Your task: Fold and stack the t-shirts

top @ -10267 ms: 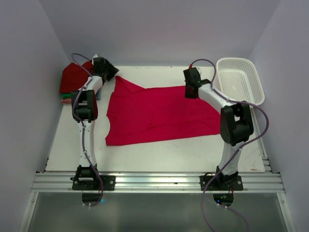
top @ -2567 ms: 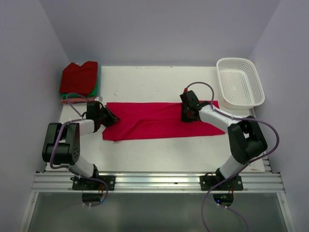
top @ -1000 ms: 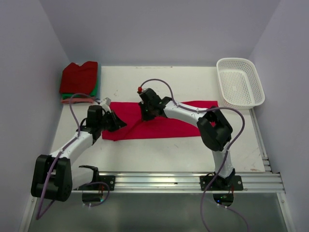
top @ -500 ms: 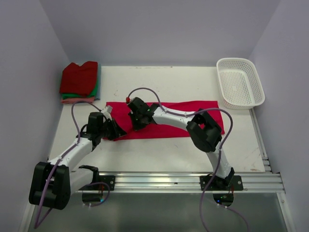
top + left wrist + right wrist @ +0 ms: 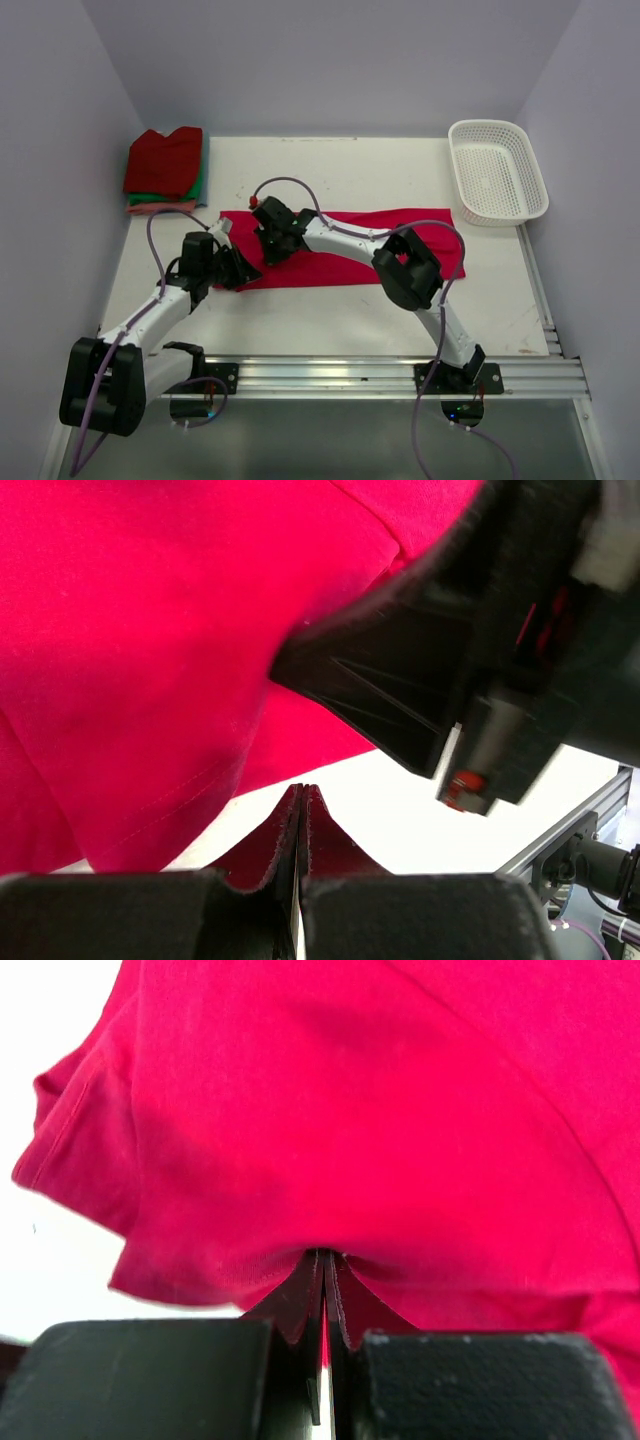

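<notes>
One crimson-pink t-shirt, folded into a long flat band, lying left to right across the middle of the table. Close beside it, at the far left corner, a stack of folded t-shirts: dark red on top, green below, salmon pink at the bottom.

Down on the left part of the band, the right gripper, jaws pressed fully together with a pucker of crimson cloth pinched between the tips. Seen from the right wrist, fabric drawn in soft creases toward that pinch, one sleeve edge spilling onto white tabletop at the left.

Just beside it, at the band's near left edge, the left gripper, jaws likewise closed tight, tips meeting right at the hem over bare tabletop. Cloth caught between them or not: cannot tell. From the left wrist, the black body of the right gripper close above the shirt.

Right arm stretched far leftward over the band; left arm low along the table's left side. Near the band's right end, at the far right corner, a white lattice basket.
</notes>
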You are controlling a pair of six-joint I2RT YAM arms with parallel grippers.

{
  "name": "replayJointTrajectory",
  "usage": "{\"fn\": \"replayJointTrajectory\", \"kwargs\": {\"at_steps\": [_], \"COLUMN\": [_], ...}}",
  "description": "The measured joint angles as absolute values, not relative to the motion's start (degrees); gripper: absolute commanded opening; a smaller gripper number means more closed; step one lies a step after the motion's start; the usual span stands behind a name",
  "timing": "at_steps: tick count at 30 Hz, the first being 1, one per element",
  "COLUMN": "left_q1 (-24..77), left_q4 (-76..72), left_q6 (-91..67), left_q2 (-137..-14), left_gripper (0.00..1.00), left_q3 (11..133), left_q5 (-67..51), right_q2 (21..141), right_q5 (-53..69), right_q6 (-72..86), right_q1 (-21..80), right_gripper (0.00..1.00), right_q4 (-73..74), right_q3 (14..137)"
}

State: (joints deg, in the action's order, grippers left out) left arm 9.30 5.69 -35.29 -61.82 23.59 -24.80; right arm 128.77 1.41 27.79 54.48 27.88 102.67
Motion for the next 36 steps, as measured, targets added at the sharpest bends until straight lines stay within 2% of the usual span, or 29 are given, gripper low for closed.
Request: {"fn": "replayJointTrajectory", "kwargs": {"at_steps": [12, 24, 36], "left_q1": [9.4, 9.4, 9.4], "left_q4": [5.6, 4.8, 4.0], "left_q6": [-35.3, -34.9, -35.2], "left_q2": [-61.8, -70.5, -71.2], "left_gripper": [0.00, 0.00, 0.00], "left_q3": [23.6, 23.6, 27.4], "left_q5": [-23.9, -14.3, -10.8], "right_q2": [133.7, 133.9, 135.0], "right_q5": [1.0, 0.5, 0.5], "right_q6": [27.4, 26.9, 26.3], "right_q1": [54.5, 54.3, 52.6], "right_gripper": [0.00, 0.00, 0.00], "right_q4": [29.9, 30.4, 30.3], "right_q3": [109.1, 110.0, 111.6]}}
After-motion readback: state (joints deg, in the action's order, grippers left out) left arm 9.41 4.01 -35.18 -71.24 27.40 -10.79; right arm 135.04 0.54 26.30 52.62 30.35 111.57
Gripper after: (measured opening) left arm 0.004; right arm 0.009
